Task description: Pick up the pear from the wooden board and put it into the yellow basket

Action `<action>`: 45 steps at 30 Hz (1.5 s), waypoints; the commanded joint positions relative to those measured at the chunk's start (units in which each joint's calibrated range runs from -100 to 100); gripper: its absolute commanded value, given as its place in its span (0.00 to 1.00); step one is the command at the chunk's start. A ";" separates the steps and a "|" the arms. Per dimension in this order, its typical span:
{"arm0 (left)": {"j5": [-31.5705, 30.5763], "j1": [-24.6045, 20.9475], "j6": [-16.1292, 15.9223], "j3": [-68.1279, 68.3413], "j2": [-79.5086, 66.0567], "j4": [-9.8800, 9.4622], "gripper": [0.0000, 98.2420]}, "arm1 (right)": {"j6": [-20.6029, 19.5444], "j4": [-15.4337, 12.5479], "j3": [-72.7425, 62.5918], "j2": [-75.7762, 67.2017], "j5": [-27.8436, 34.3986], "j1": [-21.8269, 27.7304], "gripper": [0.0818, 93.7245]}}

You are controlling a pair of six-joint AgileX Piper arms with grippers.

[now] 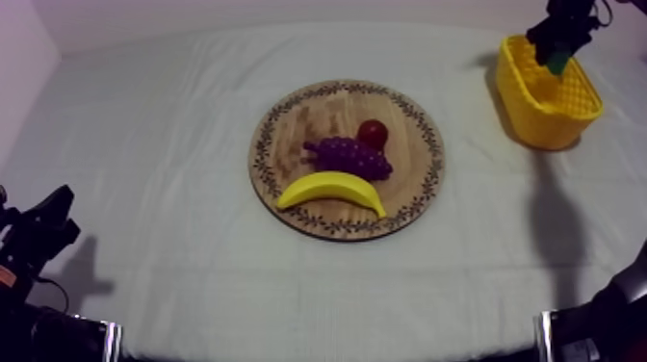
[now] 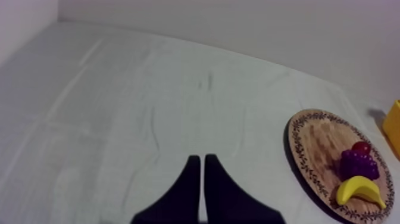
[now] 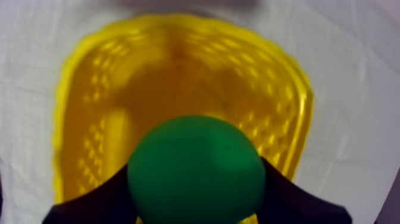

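From above, the right gripper (image 1: 557, 56) hangs over the yellow basket (image 1: 528, 96), clamped on the pear (image 1: 558, 66). The banana (image 1: 330, 190), grapes (image 1: 349, 154) and small red fruit (image 1: 373, 133) lie on the wooden board (image 1: 289, 130). At the left wrist, the left gripper (image 2: 201, 161) is closed on nothing above the cloth (image 2: 149, 107). At the right wrist, the pear sits between the fingers (image 3: 286, 196), over the basket's inside.

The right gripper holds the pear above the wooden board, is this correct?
Not quite. The right gripper holds the pear above the yellow basket, not the wooden board. The right wrist view shows it.
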 commanded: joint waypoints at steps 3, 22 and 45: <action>0.00 0.02 -0.01 -0.02 0.00 -0.02 0.00 | 0.39 -0.61 0.86 1.68 -0.07 0.63 0.53; 0.00 0.02 -0.01 -0.02 0.00 -0.02 0.00 | -0.07 -1.53 3.70 -5.31 -0.72 1.13 0.84; 0.00 0.02 -0.01 -0.02 0.00 -0.02 0.00 | -6.42 -9.31 26.25 -48.54 -21.82 1.30 0.59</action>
